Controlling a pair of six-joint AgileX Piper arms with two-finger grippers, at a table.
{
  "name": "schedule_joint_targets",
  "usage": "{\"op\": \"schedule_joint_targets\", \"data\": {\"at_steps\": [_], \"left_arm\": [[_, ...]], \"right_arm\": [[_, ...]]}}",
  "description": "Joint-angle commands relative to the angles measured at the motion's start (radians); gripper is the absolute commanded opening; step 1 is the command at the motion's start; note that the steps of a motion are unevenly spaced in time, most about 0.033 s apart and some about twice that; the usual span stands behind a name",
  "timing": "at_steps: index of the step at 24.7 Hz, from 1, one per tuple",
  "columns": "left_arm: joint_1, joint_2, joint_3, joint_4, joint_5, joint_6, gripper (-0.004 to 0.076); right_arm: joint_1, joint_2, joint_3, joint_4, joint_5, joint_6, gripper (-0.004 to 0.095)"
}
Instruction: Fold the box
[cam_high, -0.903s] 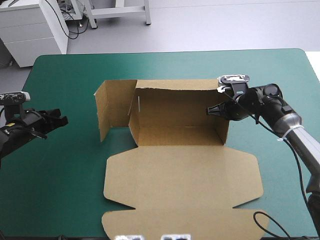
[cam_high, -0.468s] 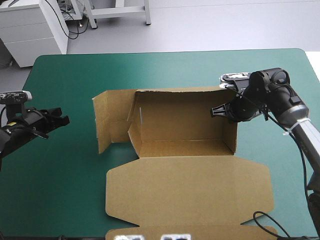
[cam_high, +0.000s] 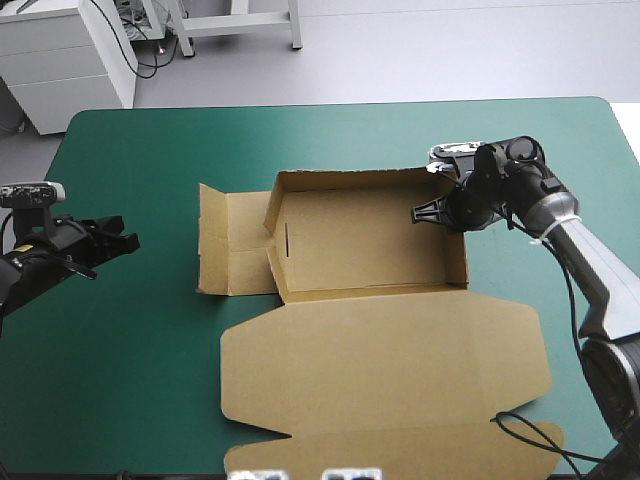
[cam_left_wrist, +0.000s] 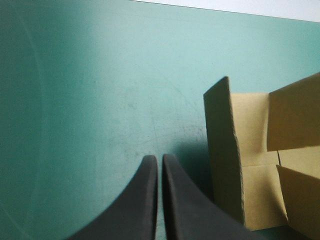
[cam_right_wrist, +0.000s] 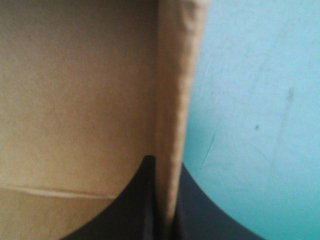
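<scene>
Nearest, along the lower middle of the high view, the box (cam_high: 370, 330) is lying on the teal-green cover (cam_high: 130, 370) with its lid (cam_high: 385, 375) spread flat. The lid's notched near edge is reaching almost to the bottom of the frame.

Just beyond the lid, at the centre of the frame, the tray (cam_high: 365, 240) is standing open with its walls raised. A slit is showing in the floor beside the left wall. A side flap (cam_high: 232, 242) is spreading out from that wall toward the left. It is not lying fully flat.

At the left of the frame the left gripper (cam_high: 125, 243) is hovering over bare cover, well apart from the flap. In its own wrist view its black fingers (cam_left_wrist: 145, 200) are pressing together into one arch with nothing between them. The flap's outer edge is standing ahead and to one side of them.

At the right of the frame the right gripper (cam_high: 428, 213) is reaching in over the tray's right wall (cam_high: 458, 245) near its far corner. In the right wrist view the fingers are all but meeting, clamped on that wall, with the board's edge rising from between them. Brown board is filling one side and the cover the other.

Farthest, the tray's back wall (cam_high: 345, 175) is standing upright, with a strip of bare cover running behind it to the table's far edge (cam_high: 330, 103) near the top of the frame.
</scene>
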Motion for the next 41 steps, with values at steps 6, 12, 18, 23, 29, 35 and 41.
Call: {"op": "schedule_joint_targets", "data": {"at_steps": [6, 12, 18, 23, 29, 35, 41], "left_arm": [[-0.006, -0.017, -0.024, -0.054, -0.029, 0.019, 0.0012], [-0.006, -0.017, -0.024, -0.054, -0.023, 0.019, 0.0012], [-0.006, -0.017, -0.024, -0.054, -0.021, 0.019, 0.0012], [-0.006, -0.017, -0.024, -0.054, -0.011, 0.019, 0.0012], [-0.006, -0.017, -0.024, -0.054, 0.003, 0.019, 0.0012], [-0.006, -0.017, -0.024, -0.054, 0.007, 0.019, 0.0012], [-0.006, -0.017, -0.024, -0.054, 0.008, 0.019, 0.0011]], "right_arm": [[-0.005, 0.104, -0.155, -0.006, -0.082, 0.000, -0.0013], [-0.005, 0.221, -0.358, -0.006, -0.006, 0.000, -0.0010], [-0.005, 0.252, -0.442, -0.004, 0.060, -0.028, 0.0530], [-0.005, 0.252, -0.548, -0.012, 0.206, -0.007, 0.0676], [-0.005, 0.205, -0.541, 0.005, 0.205, -0.007, 0.0675], [-0.005, 0.115, -0.391, 0.005, 0.205, -0.007, 0.0675], [-0.005, 0.108, -0.320, -0.003, 0.201, -0.027, 0.0675]]}}
